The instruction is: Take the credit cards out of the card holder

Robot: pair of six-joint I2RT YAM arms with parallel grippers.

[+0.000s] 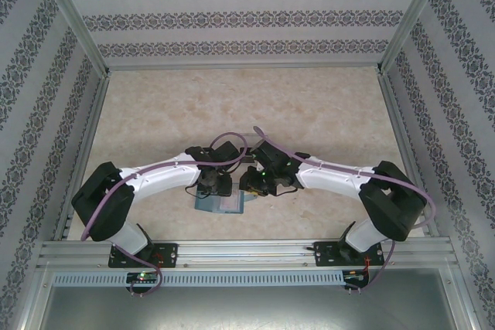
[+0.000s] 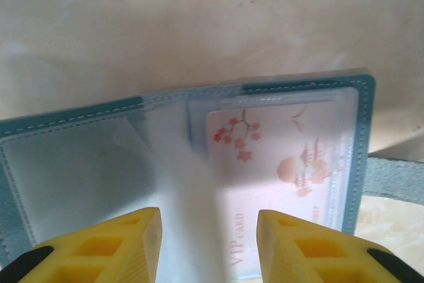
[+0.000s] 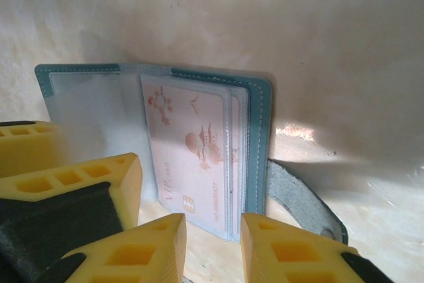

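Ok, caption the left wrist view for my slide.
Left gripper open at the unfolded card holder, pale VIP card sleeved.

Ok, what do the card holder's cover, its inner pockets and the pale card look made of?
The card holder cover looks like matte teal leather or faux leather, with pale stitching along the edge. Its inner pockets are clear, slightly frosted plastic; the card shows through. The pale card is probably stiff plastic, printed with pink blossoms and "VIP CARD".

Beige marbled worktop [image 1: 309, 106] stretches out under and far beyond the left hand [image 1: 214, 187]; floral-striped walls [image 1: 232, 17] stand past it, a metal rail [image 1: 247, 251] behind.
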